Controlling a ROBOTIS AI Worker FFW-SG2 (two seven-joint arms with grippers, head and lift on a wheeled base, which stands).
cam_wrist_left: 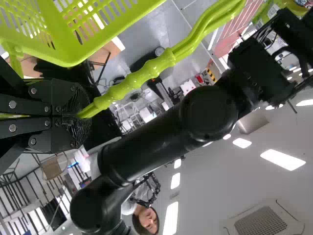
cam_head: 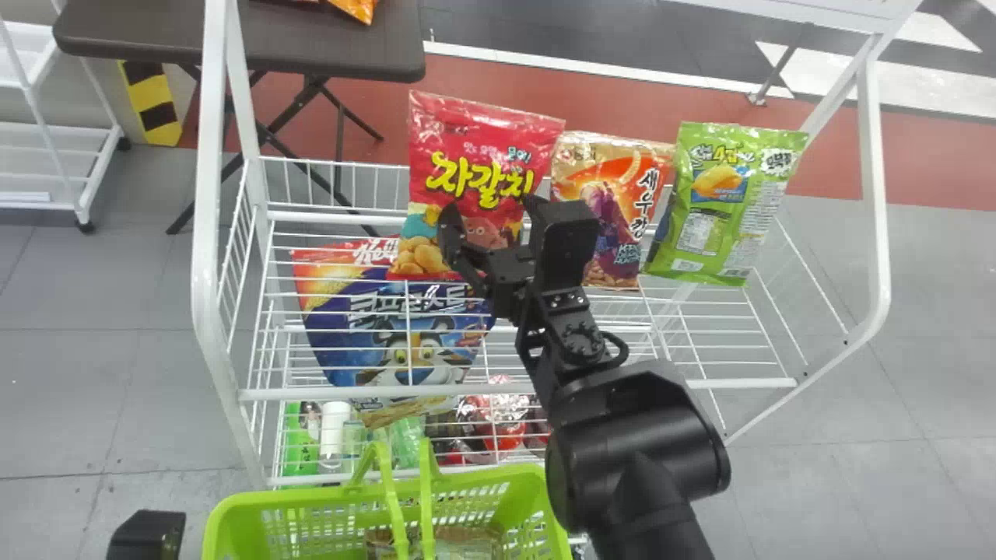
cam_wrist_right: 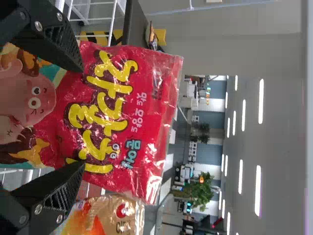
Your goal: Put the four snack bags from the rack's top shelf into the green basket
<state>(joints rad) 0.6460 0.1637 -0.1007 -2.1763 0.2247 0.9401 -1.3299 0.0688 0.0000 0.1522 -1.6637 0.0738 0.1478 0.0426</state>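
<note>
- Well, the right gripper was spread wide around the red bag, its arm slanting up from the bottom edge.
- The left gripper was clamped on the handle of the green basket; brownish packs lay inside.
- On the rack, the orange bag and green bag stood right of the red one; a blue bag showed behind wires.

Snack bags side by side on rack, basket in front
</note>
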